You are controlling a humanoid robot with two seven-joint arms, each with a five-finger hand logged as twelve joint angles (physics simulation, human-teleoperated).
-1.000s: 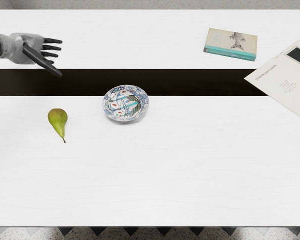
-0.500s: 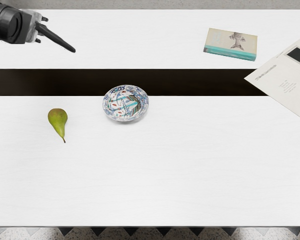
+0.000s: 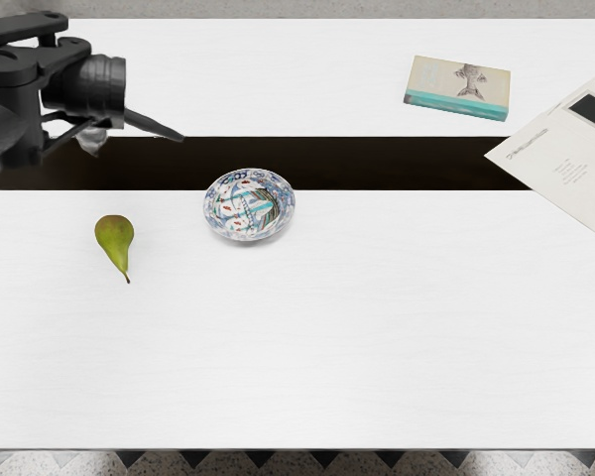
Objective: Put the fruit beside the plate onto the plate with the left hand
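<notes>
White tabletop is seen from above, split by a dark gap across the back. The pear is laid on its side, stem toward the near edge, near the patterned plate on the picture's left, not touching it. The left hand is held at the top left, well apart from the pear. Whether it's spread or curled can't be told, tbh. A book and a paper sheet are parked far right.

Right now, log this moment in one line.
pear: on table, left of plate | plate: empty | left hand: top left, not touching pear
</notes>
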